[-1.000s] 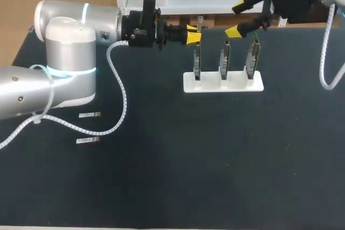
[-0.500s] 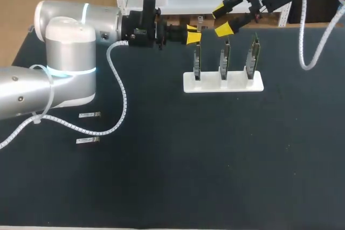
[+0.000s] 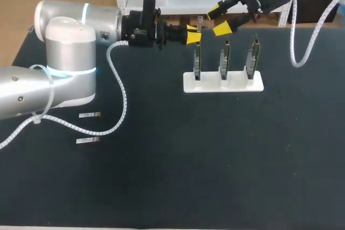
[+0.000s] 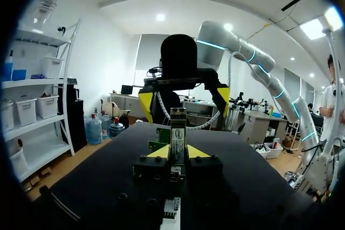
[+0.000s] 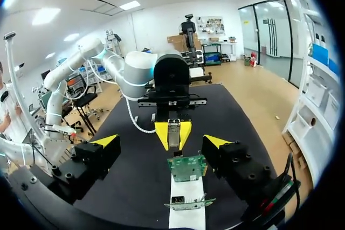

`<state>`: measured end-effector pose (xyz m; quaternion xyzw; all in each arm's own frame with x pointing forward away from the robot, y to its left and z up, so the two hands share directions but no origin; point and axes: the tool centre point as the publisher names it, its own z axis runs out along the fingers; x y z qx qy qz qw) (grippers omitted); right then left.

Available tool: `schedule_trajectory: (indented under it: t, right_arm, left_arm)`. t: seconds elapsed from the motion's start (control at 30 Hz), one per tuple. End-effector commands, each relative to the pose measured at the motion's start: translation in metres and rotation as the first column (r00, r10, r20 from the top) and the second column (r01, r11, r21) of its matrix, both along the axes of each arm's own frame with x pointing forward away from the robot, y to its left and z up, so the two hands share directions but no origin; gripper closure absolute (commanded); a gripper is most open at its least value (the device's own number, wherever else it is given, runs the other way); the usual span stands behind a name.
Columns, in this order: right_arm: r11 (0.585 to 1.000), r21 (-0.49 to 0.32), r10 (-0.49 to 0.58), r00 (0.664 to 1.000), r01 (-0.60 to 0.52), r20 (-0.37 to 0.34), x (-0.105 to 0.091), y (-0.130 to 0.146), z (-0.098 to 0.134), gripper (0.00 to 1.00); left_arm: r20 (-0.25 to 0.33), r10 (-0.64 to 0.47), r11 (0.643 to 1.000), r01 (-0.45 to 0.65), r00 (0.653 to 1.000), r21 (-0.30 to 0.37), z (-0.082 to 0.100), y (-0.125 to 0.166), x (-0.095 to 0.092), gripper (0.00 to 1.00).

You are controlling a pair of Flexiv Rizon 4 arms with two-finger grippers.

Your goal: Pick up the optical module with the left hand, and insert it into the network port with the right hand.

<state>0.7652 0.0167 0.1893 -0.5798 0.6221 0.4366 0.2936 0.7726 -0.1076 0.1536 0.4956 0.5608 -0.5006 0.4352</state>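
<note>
- Optical module (image 4: 177,133) stands upright, pinched between the yellow tips of the left gripper (image 4: 177,152), near the far edge of the table (image 3: 161,176).
- White stand (image 3: 223,83) with three upright network cards (image 3: 224,57) sits just beyond, lower down.
- Right gripper (image 3: 218,20) faces the module from beyond, fingers spread wide, holding nothing.

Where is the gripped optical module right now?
Head view: the optical module sits in the left gripper near the table's far edge, behind the white stand, facing the open right gripper.

A robotics lab: robot arms (image 3: 64,52) at a black table (image 3: 215,160)
</note>
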Motion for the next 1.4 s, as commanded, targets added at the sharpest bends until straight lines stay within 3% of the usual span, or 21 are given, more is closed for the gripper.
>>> schedule_trajectory:
  t: [0.03,0.77,1.4]
  right_arm:
    - [0.997,-0.007,-0.078,0.996,0.079,0.04,-0.012,0.005,-0.002,0.0]
    - [0.999,-0.018,-0.032,0.998,0.033,0.06,-0.001,0.019,0.005,0.0]
    - [0.998,-0.038,-0.039,0.996,0.042,0.079,-0.006,0.031,0.002,0.0]
  left_arm:
    - [0.001,0.004,1.0,-0.004,1.0,-0.001,0.0,0.0,-0.001,1.0]
    - [0.001,0.004,1.0,-0.004,1.0,-0.001,0.0,0.0,-0.001,1.0]
    - [0.001,0.004,1.0,-0.004,1.0,-0.001,0.0,0.0,-0.001,1.0]
